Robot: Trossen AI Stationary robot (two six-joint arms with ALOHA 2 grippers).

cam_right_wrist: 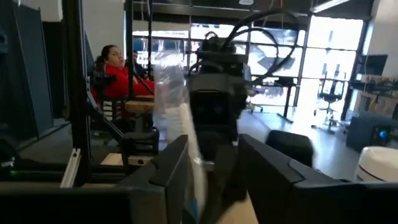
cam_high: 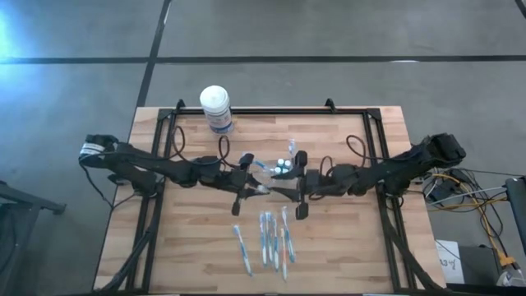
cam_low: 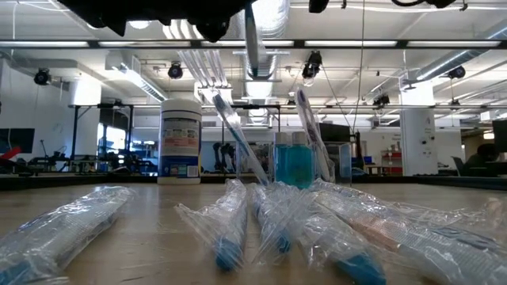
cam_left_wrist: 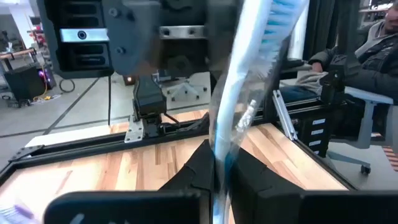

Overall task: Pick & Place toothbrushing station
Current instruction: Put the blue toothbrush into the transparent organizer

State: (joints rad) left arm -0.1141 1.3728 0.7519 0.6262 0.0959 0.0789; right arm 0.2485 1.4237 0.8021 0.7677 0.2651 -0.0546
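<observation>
We see a pale wooden table (cam_high: pixel 345 247) with a smooth, planked grain, crinkled glossy clear plastic wrappers on the toothbrushes (cam_low: pixel 238 226), matt black arms, and a smooth white plastic canister (cam_high: pixel 216 108) with a paper-like label.

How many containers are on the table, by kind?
White-lidded canister: 1
Clear plastic holder: 1
Blue bottles: 4
Total: 6

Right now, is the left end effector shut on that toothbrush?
Yes: the left end effector is pinched shut on the wrapped toothbrush.
</observation>
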